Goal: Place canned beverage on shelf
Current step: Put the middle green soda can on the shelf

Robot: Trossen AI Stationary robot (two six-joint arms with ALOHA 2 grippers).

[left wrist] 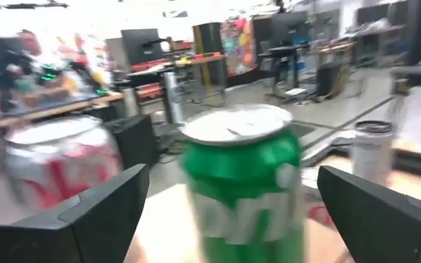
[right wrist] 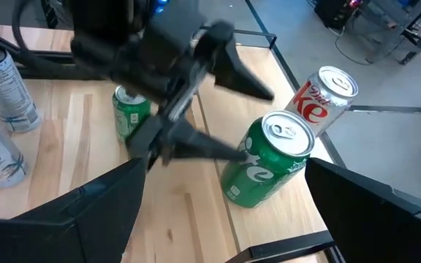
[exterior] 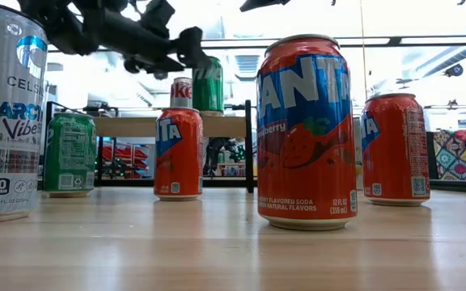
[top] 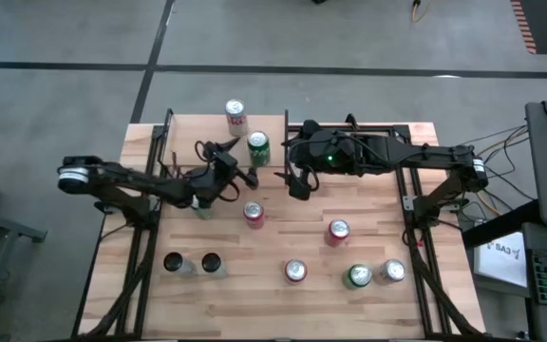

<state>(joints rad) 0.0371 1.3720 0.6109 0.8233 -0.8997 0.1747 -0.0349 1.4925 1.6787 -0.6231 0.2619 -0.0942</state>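
Note:
A green soda can [top: 257,147] stands upright on its base on the small light-wood shelf [top: 193,133] at the table's far side, next to a Diet Coke can [top: 235,114]. My left gripper [top: 243,161] is open, its two fingers on either side of the green can [left wrist: 243,183] with gaps showing. In the right wrist view the left gripper [right wrist: 253,124] sits beside the green can [right wrist: 269,157]. My right gripper [top: 297,182] is open and empty, just right of the shelf.
A second green can [top: 202,204] stands under my left arm. Red Fanta cans [top: 254,213] [top: 338,231] stand mid-table. Several more cans line the near edge [top: 295,272] [top: 358,275] [top: 172,263]. Thin black posts [top: 286,123] edge the shelf.

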